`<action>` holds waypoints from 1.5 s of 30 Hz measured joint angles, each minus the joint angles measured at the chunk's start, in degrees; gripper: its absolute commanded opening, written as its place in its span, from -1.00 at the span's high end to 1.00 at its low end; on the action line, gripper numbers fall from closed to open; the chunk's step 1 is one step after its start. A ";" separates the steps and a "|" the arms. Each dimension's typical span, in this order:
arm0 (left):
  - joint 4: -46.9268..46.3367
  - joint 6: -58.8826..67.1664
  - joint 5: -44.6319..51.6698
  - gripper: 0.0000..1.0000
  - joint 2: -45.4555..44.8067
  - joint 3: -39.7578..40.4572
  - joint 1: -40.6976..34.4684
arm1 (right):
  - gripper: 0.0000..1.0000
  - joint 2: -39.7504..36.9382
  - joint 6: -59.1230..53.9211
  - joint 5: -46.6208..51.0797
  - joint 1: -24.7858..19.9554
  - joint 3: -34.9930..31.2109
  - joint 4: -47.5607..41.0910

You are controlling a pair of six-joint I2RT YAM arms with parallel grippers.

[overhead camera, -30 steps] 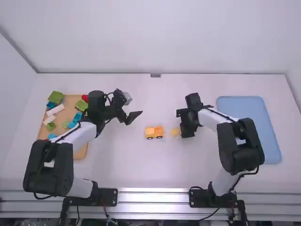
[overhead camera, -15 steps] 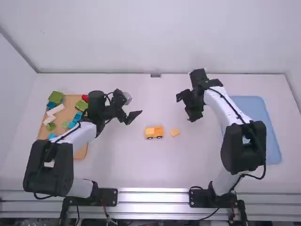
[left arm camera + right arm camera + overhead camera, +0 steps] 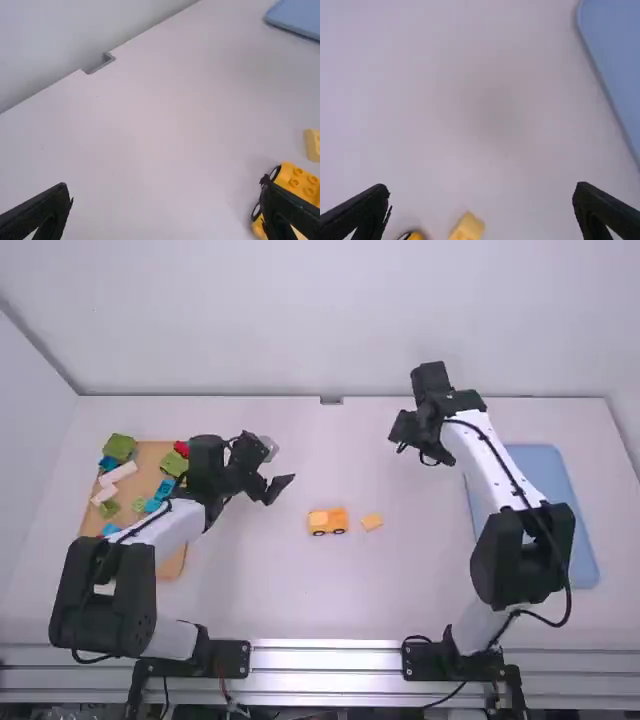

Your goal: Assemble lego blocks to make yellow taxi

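Between the two arms, the yellow-orange wheeled block car (image 3: 328, 521) stands on the table, with a loose pale yellow block (image 3: 372, 522) just right of it, not touching. My left gripper (image 3: 283, 483) is left of and beyond the car; in its wrist view that gripper (image 3: 167, 197) is open, one finger overlapping the car (image 3: 299, 184). My right gripper (image 3: 413, 448) is raised beyond the loose block; in its wrist view the gripper (image 3: 482, 197) is spread wide around nothing, with the block (image 3: 468, 228) at the lower edge.
On the left, a wooden tray (image 3: 172, 565) holds green, blue, white and red blocks, partly under the left arm. At the right lies a blue tray (image 3: 585, 555), partly behind the right arm. A wall borders the table's far edge.
The right gripper has moved up and away from the loose block, toward the far side, uncovering that block on the table. The left gripper has shifted very slightly; the car has stayed put.
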 measured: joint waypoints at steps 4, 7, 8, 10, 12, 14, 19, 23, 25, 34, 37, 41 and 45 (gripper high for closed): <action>0.00 0.00 -0.42 -0.98 0.00 0.00 0.00 | -0.96 0.00 -6.75 0.98 -0.42 0.00 3.45; 0.20 0.00 -0.42 -0.98 0.00 0.00 0.00 | -0.96 0.00 -9.70 1.20 -0.26 0.00 4.92; 0.24 0.00 -0.42 -0.98 0.00 0.00 0.00 | -0.96 0.00 -9.84 1.20 -0.24 0.00 5.09; 0.44 0.00 -0.44 -0.98 0.00 0.00 0.00 | -0.96 0.00 -15.39 0.09 0.02 -0.74 7.74; 0.31 -0.02 -0.37 -0.98 0.00 0.00 0.00 | -0.96 0.00 -21.38 -1.88 0.22 -2.05 9.64; -0.28 -0.02 0.63 -0.98 0.00 0.00 0.00 | -0.96 0.00 -32.09 -6.84 0.81 -6.40 14.27; -0.68 -0.02 5.33 -0.98 0.00 0.00 0.00 | -0.96 0.00 -50.12 -20.17 1.29 -17.25 25.49; -0.61 0.00 8.48 -0.98 0.00 0.00 0.00 | -0.96 0.00 -62.95 -31.19 0.90 -24.33 32.68; -0.50 0.02 8.96 -0.98 0.00 0.00 0.00 | -0.96 0.00 -66.45 -34.60 0.87 -26.21 34.36; 3.17 0.46 9.68 -0.98 0.00 0.00 0.02 | -0.96 -0.28 -79.62 -48.17 0.57 -25.44 24.13; 2.69 1.64 12.74 -0.98 0.00 0.00 0.02 | -0.97 -0.59 -85.85 -51.39 -0.55 -24.87 20.50; 1.88 5.55 17.99 -0.98 0.48 0.00 0.02 | -0.96 0.20 -95.95 -58.99 -3.89 -24.63 17.44; 2.47 8.31 21.84 -0.98 2.54 0.00 0.02 | -0.96 7.69 -99.08 -66.60 -5.92 -23.67 22.40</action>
